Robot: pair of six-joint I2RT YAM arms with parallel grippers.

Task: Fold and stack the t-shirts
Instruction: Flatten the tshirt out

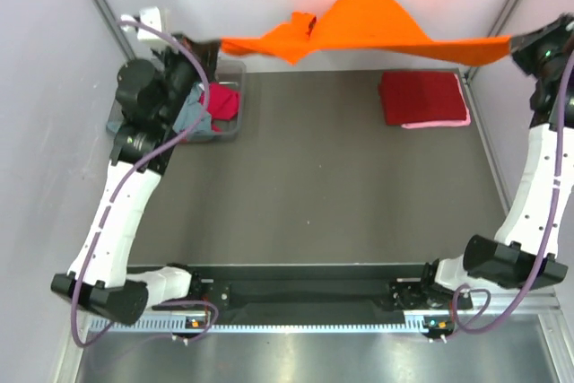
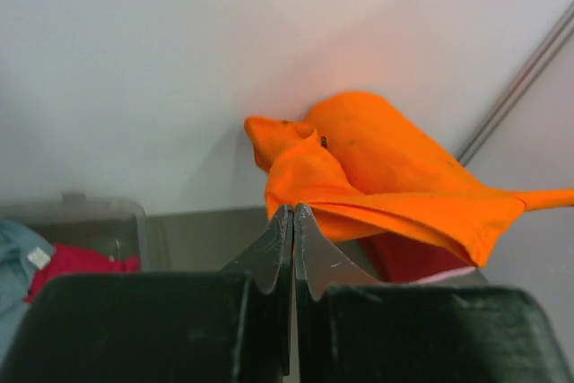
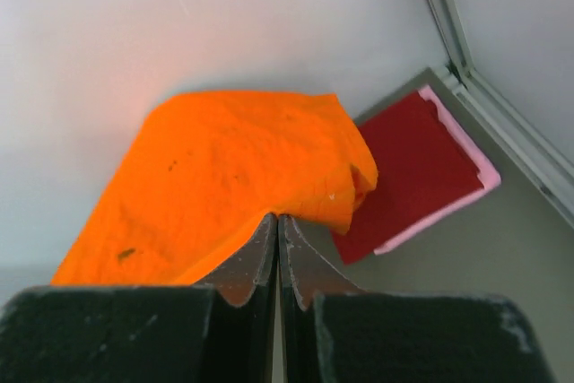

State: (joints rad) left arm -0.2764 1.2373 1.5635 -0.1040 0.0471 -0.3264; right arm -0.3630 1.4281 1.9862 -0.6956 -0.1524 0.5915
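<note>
a: start at the left. what's in the clear bin [image 1: 231, 128]?
b: it sits at the far left corner of the table [image 1: 314, 186], with a grey-blue tee [image 1: 189, 114] and a magenta tee [image 1: 222, 101] crumpled inside. the grey-blue one shows a small white label [image 2: 38, 258], too small to read.
a: and the left claw [image 2: 292, 213]?
b: raised above the bin, its two fingers pressed together on one edge of the orange t-shirt [image 1: 368, 22].
a: where is that shirt?
b: in the air, stretched between both arms above the far edge of the table, off the surface. it bulges up in the middle, and a loose fold hangs down near the left end.
a: and below it?
b: toward the right, a dark red tee [image 1: 420, 96] lies folded on the table, stacked on a folded pink tee [image 1: 441, 122] whose edge peeks out along the near and right sides.
a: the right claw [image 3: 276, 220]?
b: up at the far right, squeezed tight on the shirt's other edge, fingers meeting.
a: any writing?
b: only that label, and it's unreadable.
</note>
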